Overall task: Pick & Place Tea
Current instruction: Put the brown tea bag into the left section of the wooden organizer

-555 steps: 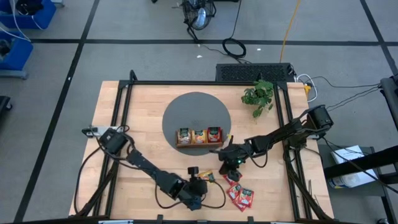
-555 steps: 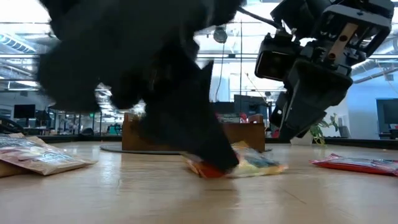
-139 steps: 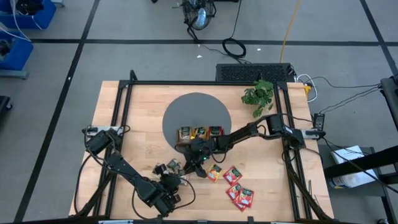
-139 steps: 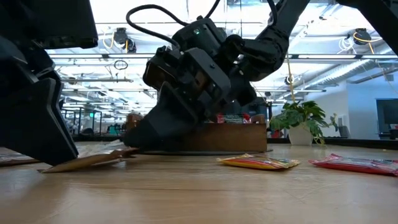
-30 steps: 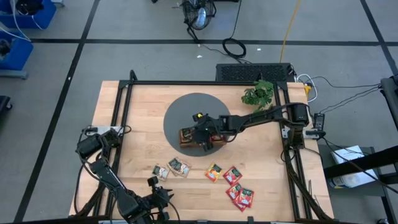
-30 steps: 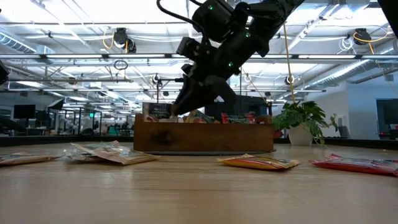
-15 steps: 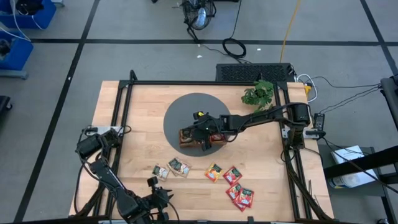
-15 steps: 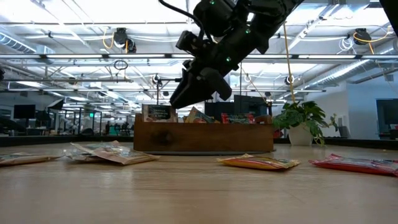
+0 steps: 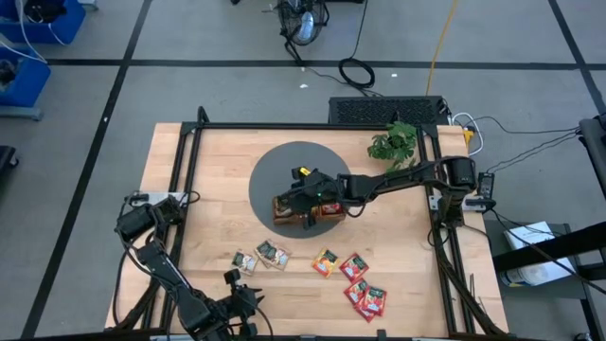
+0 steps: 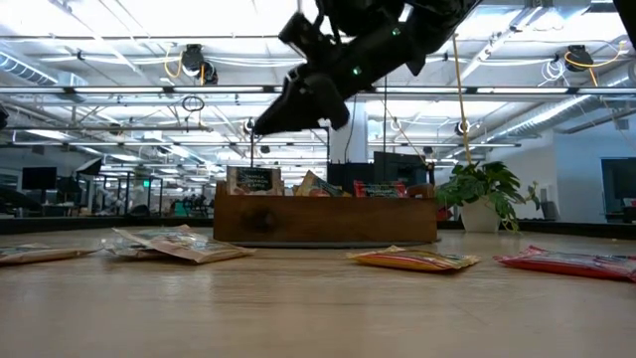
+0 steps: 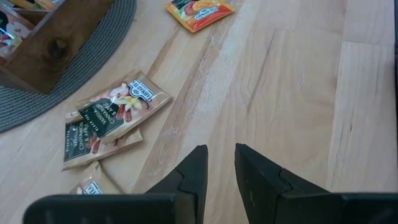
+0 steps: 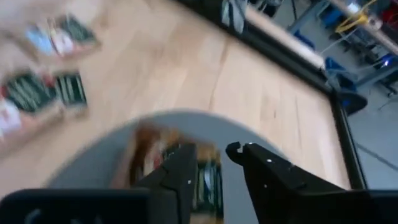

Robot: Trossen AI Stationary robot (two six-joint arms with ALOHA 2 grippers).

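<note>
The right gripper (image 10: 260, 127) hung above the wooden tray (image 9: 305, 213) near the middle of the high view, its fingers (image 12: 176, 168) a narrow gap apart with nothing between them, and in the low view it sat high in the upper centre, clear of the tray's top edge. The left gripper (image 11: 217, 163) waited at the bottom left of the high view, near the front edge of the surface (image 9: 208, 180), its fingers likewise narrowly parted and empty. The tray stood on a round grey mat (image 9: 284, 170) in the centre of the surface, with sachets upright in its compartments. A small potted plant (image 9: 394, 144) stood at the upper right of the surface. The rest of the tea lay flat on the surface below the tray: dark green sachets (image 9: 262, 257) at lower centre-left, an orange-yellow sachet (image 9: 326, 262) just right of them, and red sachets (image 9: 365, 288) toward the lower right, some overlapping. In the left wrist view the green sachets (image 11: 109, 118) lay just beside the mat's edge.
</note>
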